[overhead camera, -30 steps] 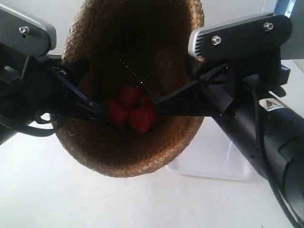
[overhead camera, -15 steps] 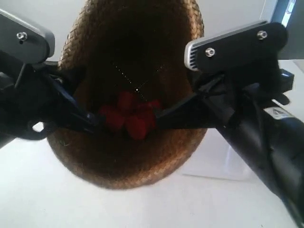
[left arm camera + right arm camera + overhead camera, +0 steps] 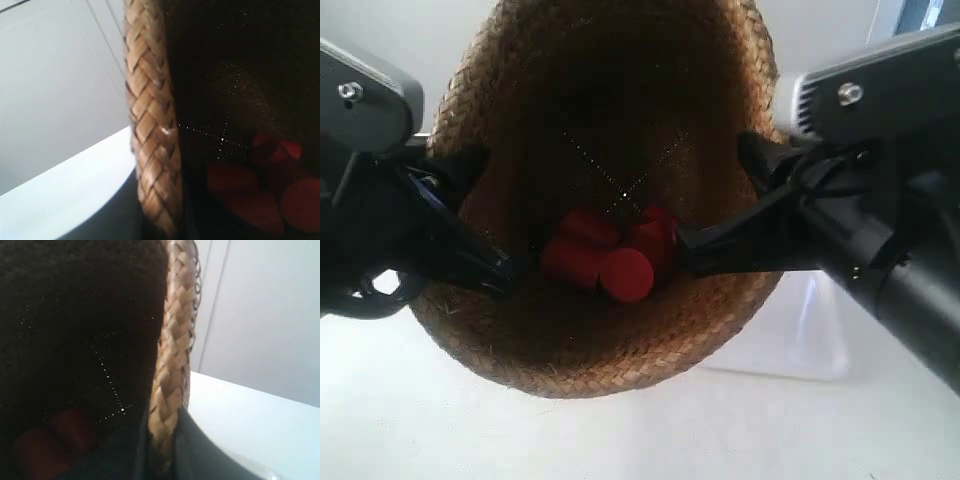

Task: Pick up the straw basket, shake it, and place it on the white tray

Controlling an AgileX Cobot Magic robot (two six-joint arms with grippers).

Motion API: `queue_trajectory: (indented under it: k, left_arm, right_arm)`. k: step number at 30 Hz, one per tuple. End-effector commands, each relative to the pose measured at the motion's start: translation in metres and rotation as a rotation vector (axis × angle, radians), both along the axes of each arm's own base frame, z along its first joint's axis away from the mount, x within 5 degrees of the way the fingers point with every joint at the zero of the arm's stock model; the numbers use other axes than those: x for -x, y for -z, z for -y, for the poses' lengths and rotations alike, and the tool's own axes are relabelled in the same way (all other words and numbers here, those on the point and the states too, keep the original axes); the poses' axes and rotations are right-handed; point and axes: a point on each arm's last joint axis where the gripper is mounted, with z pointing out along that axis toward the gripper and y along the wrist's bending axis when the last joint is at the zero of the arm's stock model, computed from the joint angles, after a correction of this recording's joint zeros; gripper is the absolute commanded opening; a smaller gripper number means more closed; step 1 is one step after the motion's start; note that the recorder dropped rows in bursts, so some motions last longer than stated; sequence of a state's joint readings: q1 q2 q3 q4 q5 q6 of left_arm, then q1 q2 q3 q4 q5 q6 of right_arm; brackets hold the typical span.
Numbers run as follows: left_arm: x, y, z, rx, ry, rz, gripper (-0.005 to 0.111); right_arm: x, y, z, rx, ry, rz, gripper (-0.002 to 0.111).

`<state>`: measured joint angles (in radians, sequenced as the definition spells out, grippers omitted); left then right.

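1. Straw basket (image 3: 610,130) hangs clear of the table and fills the near view, tipped so its dark inside faces the exterior camera. The arm at the exterior view's left (image 3: 380,220) and the arm at the exterior view's right (image 3: 880,270) each reach a black finger in over the rim
2. Left gripper (image 3: 160,220) is clamped on the braided rim of the straw basket, one dark finger outside and one inside. The right gripper (image 3: 162,455) pinches the rim the same way on its own side
3. Red cylindrical pieces (image 3: 605,260) lie heaped low inside the basket (one shows its round end). A second ago they sat in a tighter clump, and they have since rolled a little apart
4. Compared with a second ago, the basket looms wider and its near rim hangs lower in the exterior view, while the arm at that view's right has drawn out toward the edge
5. White tray (image 3: 800,335) lies on the table behind and below the basket, partly hidden by the right-hand arm; the basket does not rest on it
6. Table (image 3: 620,440) is plain white, and beyond it stands a pale grey wall (image 3: 50,75) crossed by a thin panel seam
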<state>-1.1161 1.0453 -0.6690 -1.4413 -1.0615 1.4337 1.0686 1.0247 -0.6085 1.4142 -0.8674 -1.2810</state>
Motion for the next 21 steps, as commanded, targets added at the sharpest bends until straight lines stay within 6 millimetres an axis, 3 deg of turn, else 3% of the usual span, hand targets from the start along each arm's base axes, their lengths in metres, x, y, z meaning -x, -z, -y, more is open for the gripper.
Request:
queue_trajectory:
  k: [1,21]
  left_arm:
    - [0.0094,-0.009,0.0063,-0.053,0.09,0.066,0.0]
    - [0.0086,-0.0033,0.0046,-0.014,0.065,-0.007,0.0]
  right_arm:
    - [0.0071,-0.0222,0.0056,0.009,-0.062,0.109,0.0]
    - [0.0066,-0.0128,0.0042,-0.029,-0.063,0.008,0.0]
